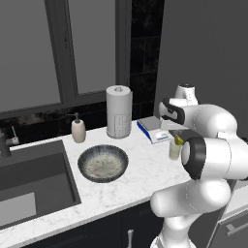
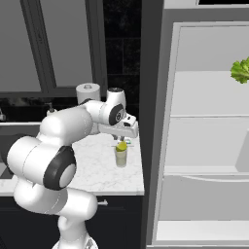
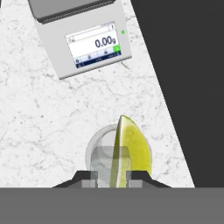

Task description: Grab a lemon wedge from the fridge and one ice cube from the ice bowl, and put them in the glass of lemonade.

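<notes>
The lemon wedge (image 3: 129, 148) is out of the gripper, below the two dark finger tips, which are not holding it. In the hand view the wedge is lying in the mouth of the glass of lemonade (image 3: 99, 151), overlapping its rim. From the right base view the wedge (image 2: 121, 145) is resting in the mouth of the glass (image 2: 120, 157), under the gripper (image 2: 121, 140). From the left base view the wedge (image 1: 178, 140) is likewise showing at the top of the glass (image 1: 174, 150).

The glass is standing on the white marble counter (image 1: 140, 169), just beside a small digital scale (image 3: 94, 43). The ice bowl (image 1: 102, 163) is resting well apart to the left, near the sink (image 1: 34, 184). The fridge (image 2: 204, 141) is standing open to the right, leafy greens (image 2: 240, 70) lying on an upper shelf.
</notes>
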{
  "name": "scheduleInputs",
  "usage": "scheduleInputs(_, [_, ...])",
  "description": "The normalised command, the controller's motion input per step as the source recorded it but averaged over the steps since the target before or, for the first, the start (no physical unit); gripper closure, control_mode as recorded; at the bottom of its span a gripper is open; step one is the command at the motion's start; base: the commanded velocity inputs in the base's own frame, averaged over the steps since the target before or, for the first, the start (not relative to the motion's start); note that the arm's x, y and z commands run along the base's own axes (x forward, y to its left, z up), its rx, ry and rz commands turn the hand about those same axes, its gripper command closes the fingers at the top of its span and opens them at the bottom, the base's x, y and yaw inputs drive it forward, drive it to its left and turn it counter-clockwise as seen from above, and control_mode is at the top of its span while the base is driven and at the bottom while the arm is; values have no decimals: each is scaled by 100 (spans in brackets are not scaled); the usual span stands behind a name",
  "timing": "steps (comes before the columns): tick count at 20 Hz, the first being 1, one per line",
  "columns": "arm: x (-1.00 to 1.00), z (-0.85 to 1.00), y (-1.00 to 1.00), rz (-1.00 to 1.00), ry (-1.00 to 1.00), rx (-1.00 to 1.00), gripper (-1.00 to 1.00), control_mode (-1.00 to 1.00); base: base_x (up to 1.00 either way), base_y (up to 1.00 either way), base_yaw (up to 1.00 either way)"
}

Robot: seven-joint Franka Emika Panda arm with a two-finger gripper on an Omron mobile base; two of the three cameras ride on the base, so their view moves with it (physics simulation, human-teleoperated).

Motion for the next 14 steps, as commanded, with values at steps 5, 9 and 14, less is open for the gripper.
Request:
scheduleInputs(5, [0, 0, 0, 0, 0, 0, 100, -100, 0, 0, 0])
scheduleInputs(9, [0, 0, 0, 0, 0, 0, -100, -100, 0, 0, 0])
scheduleInputs(14, [0, 0, 0, 0, 0, 0, -100, -100, 0, 0, 0])
